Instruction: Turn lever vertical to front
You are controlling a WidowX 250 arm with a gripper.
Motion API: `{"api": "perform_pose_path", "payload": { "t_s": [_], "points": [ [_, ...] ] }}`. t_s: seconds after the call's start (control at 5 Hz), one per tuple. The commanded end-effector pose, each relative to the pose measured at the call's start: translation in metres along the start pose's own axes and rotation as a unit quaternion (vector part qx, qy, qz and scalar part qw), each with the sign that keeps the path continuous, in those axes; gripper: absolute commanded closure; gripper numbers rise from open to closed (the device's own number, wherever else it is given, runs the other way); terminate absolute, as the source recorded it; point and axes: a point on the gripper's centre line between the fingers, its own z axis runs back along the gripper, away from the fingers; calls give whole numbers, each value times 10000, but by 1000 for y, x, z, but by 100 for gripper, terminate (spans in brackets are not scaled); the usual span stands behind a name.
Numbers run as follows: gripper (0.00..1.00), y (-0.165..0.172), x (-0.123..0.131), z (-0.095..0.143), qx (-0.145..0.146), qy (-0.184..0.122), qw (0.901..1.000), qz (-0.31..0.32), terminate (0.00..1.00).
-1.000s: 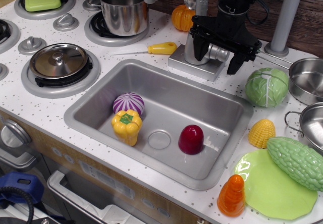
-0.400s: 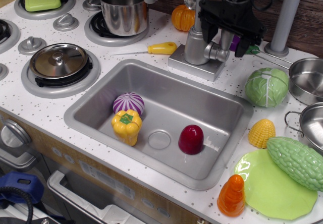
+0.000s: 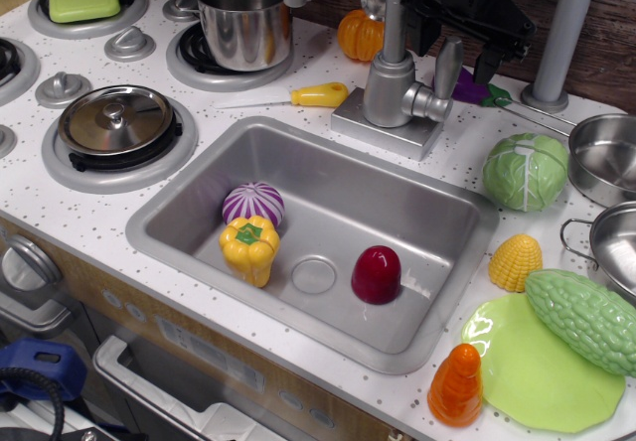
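Observation:
The silver faucet (image 3: 390,91) stands on its base behind the sink. Its lever (image 3: 446,73), a short flat grey paddle, is jointed to the right side of the faucet body and stands nearly upright, tilted slightly right. My black gripper (image 3: 453,50) hangs at the top of the view, just above and behind the lever. Its fingers (image 3: 486,62) are spread apart on either side of the lever's tip and hold nothing. The tall spout pipe (image 3: 394,9) rises to the left of the gripper.
The sink (image 3: 189,203) holds a purple onion (image 3: 252,203), a yellow pepper (image 3: 248,246) and a red vegetable (image 3: 377,273). A cabbage (image 3: 526,171), pans (image 3: 603,155), a corn (image 3: 516,261) and a green plate (image 3: 527,376) lie to the right. A pumpkin (image 3: 359,33) and a knife (image 3: 298,95) lie to the left of the faucet.
My gripper has risen from low around the faucet body up and back. The lever, hidden behind it before, now shows standing upright.

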Motion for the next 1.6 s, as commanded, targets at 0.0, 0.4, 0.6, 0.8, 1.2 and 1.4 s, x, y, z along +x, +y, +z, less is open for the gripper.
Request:
{"api": "perform_pose_path", "payload": {
  "t_s": [0.0, 0.4, 0.6, 0.8, 1.2, 1.4],
  "points": [
    [0, 9, 19, 10, 11, -336, 9994, 70, 0],
    [100, 5, 12, 11, 84, -311, 9992, 224, 0],
    [100, -2, -3, 14, 252, -233, 9981, 511, 0],
    [100, -7, -17, 13, 226, -140, 9969, 743, 0],
    [100, -7, -26, -1, 10, -157, 9951, 972, 0],
    [100, -9, -36, -8, -23, -158, 9930, 1168, 0]
  ]
}}
